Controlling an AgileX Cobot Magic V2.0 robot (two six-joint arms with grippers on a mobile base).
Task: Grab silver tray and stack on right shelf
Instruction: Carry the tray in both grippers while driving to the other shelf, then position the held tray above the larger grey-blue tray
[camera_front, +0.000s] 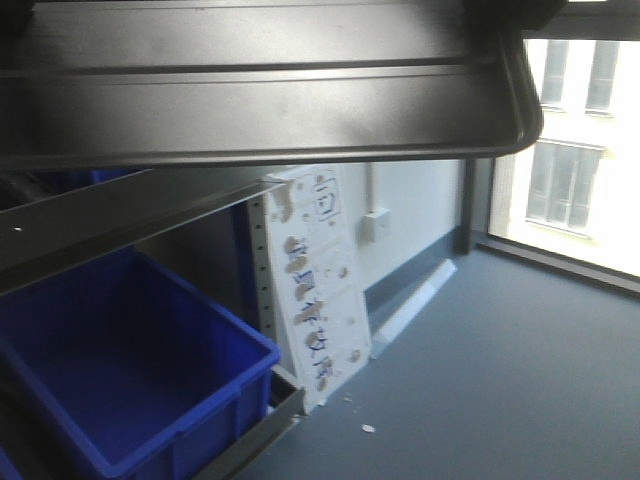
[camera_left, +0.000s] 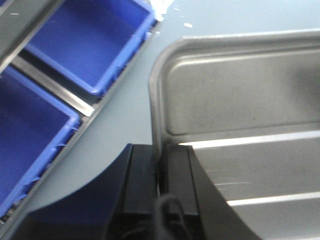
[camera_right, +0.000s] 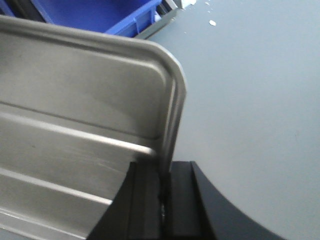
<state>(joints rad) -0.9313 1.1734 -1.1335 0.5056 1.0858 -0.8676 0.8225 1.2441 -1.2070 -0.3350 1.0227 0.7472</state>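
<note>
The silver tray (camera_front: 270, 90) fills the top of the front view, seen from below, held in the air. In the left wrist view my left gripper (camera_left: 161, 165) is shut on the tray's (camera_left: 240, 100) left rim. In the right wrist view my right gripper (camera_right: 165, 172) is shut on the tray's (camera_right: 85, 100) right rim. Both wrist views show the tray's floor with its raised ribs, over grey floor. The right shelf with pale rollers and red braces is out of view.
A rack with blue bins (camera_front: 120, 370) on a steel frame (camera_front: 110, 215) stands at the left. The bins also show in the left wrist view (camera_left: 85, 40). A white perforated panel (camera_front: 315, 280) leans by the wall. Grey floor (camera_front: 500, 380) and a window (camera_front: 580, 130) lie to the right.
</note>
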